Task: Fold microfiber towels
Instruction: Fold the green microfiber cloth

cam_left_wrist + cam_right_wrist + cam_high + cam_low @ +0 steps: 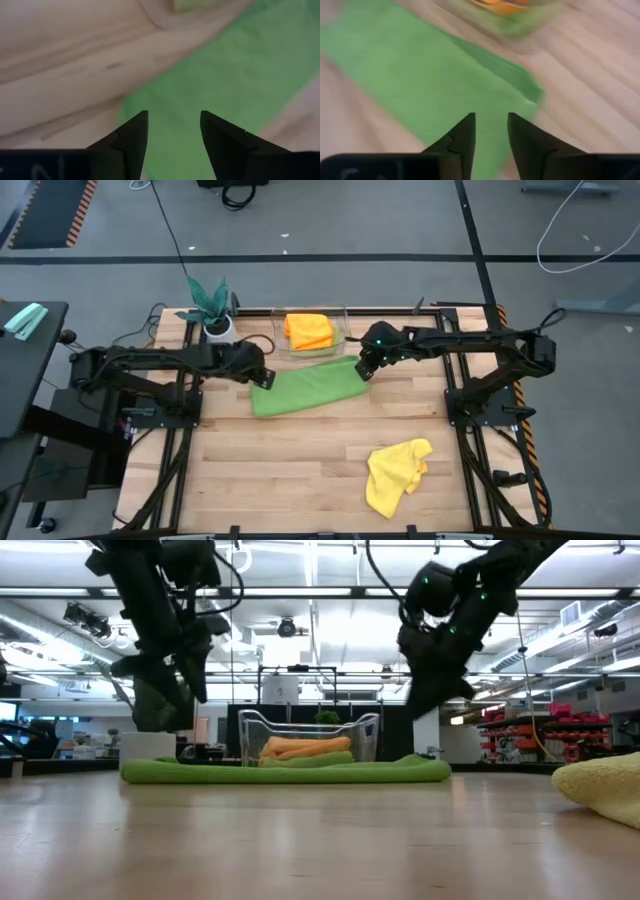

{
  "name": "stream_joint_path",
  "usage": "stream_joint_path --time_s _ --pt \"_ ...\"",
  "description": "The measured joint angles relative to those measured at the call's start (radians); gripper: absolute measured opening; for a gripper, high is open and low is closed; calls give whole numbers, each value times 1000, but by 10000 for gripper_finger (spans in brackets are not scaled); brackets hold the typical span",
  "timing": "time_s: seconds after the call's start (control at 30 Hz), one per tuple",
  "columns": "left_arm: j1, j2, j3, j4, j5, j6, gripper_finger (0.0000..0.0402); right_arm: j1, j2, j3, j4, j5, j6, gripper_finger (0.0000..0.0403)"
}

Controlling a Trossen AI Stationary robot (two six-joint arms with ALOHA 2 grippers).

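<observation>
A darker green towel (305, 389), folded into a long strip, lies flat on the table, also in the low view (285, 771). My left gripper (264, 378) hovers open over its left end (173, 125). My right gripper (363, 370) hovers over its right end, its fingers a little apart (491, 125). In the low view both grippers stand clear above the strip. An orange towel (308, 330) lies folded on a light lime green one (305, 759) in the clear bin. A yellow towel (398, 472) lies crumpled at the near right.
The clear plastic bin (342, 328) stands at the far edge just behind the green strip. A teal-leaved plant in a white pot (214, 308) stands at the far left, close to my left arm. Bare wood lies between the strip and the near edge.
</observation>
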State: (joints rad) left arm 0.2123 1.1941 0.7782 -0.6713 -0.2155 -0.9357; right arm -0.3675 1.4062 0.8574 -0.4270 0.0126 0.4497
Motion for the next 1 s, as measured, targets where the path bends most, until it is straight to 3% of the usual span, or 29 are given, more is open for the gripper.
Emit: stream_joint_path --time_s 0.17,0.3,0.5,0.77,1.0 --pt "-103 12 -1 38 0 -5 173 39 39 2 92 -68 23 63" --pt "-175 20 0 63 -61 -56 165 36 98 0 87 -70 12 8" --pt "-249 31 0 82 -142 -120 154 22 195 1 96 -85 8 7" --pt "-309 85 1 83 -151 -160 138 20 283 1 75 -90 43 4" --pt "-378 193 1 98 -152 -209 128 136 271 4 -60 -55 136 3"
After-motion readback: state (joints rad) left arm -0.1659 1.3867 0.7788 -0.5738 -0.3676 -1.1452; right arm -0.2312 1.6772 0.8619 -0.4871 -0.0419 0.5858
